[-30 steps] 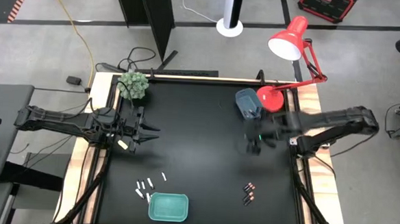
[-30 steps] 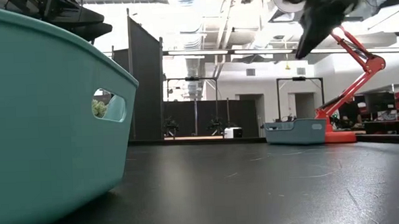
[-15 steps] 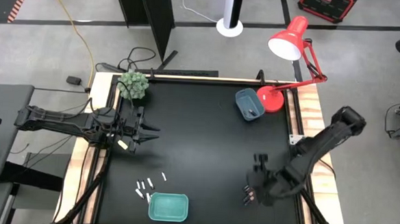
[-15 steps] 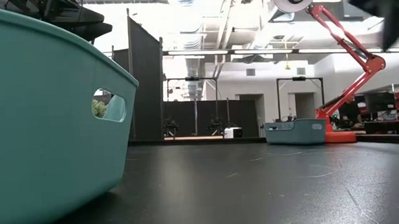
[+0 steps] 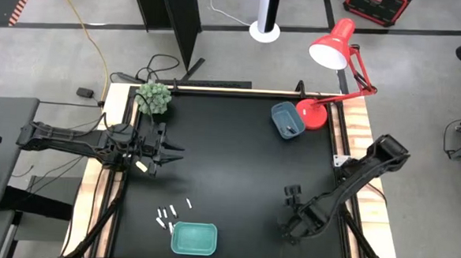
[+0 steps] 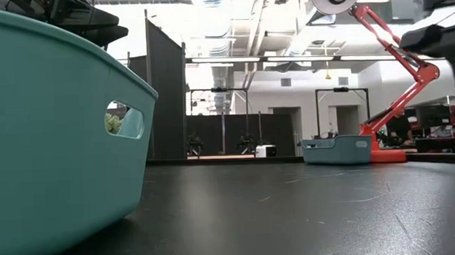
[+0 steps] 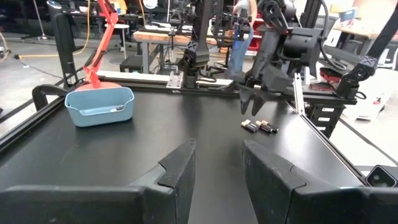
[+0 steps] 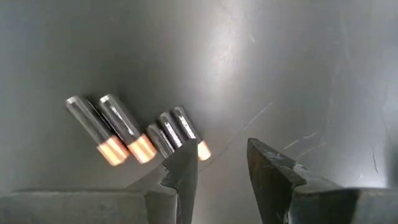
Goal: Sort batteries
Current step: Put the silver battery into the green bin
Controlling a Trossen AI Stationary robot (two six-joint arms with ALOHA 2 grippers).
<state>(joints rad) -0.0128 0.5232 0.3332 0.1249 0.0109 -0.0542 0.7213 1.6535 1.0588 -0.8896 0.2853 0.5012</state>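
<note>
Right claw (image 8: 221, 168) now down from mid-table, open, dark batteries (image 8: 134, 130) just beside its fingertips.

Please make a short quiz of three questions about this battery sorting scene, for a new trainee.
1. True or false: the right gripper hangs just above the dark batteries, with nothing between its open fingers.
2. Which tray lies nearest the whitish batteries? A) the teal tray B) the blue tray
3. Fill in: the left gripper waits near the table's ____ edge, close to the green plant.

Key: 1 true; 2 A; 3 left
</note>
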